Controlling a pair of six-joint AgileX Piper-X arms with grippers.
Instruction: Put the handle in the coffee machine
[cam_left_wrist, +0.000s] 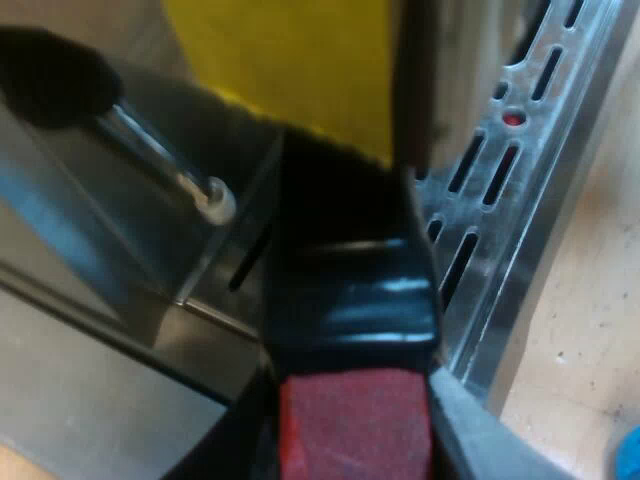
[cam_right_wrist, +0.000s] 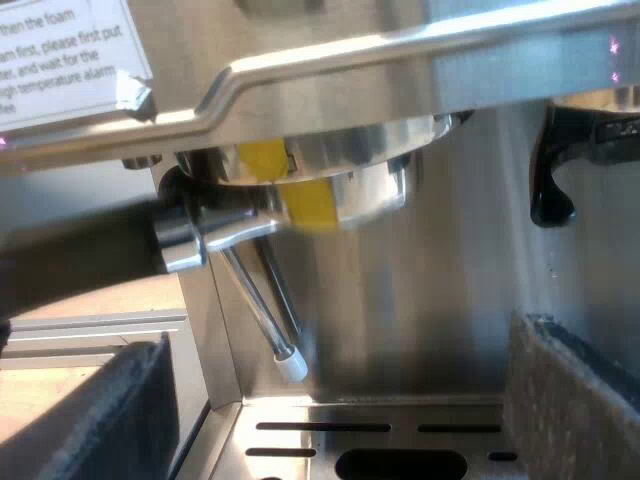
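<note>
The metal holder (cam_right_wrist: 300, 190), marked with yellow tape, sits up under the espresso machine's (cam_right_wrist: 420, 60) brew head. Its dark handle (cam_right_wrist: 80, 260) sticks out sideways from the machine's front. In the left wrist view the black handle (cam_left_wrist: 350, 290) and its red end (cam_left_wrist: 355, 425) lie between the fingers of my left gripper (cam_left_wrist: 355, 445), which is shut on it. My right gripper (cam_right_wrist: 335, 410) is open over the drip tray (cam_right_wrist: 380, 430), facing the holder, with nothing between its fingers (cam_right_wrist: 100, 420).
The steam wand (cam_right_wrist: 260, 310) with its white tip (cam_left_wrist: 215, 200) hangs just below the holder. A black spout (cam_right_wrist: 550, 170) hangs farther along the machine's front. The slotted drip tray (cam_left_wrist: 510, 180) borders the wooden table (cam_left_wrist: 590, 330), where a blue thing (cam_left_wrist: 630, 455) lies.
</note>
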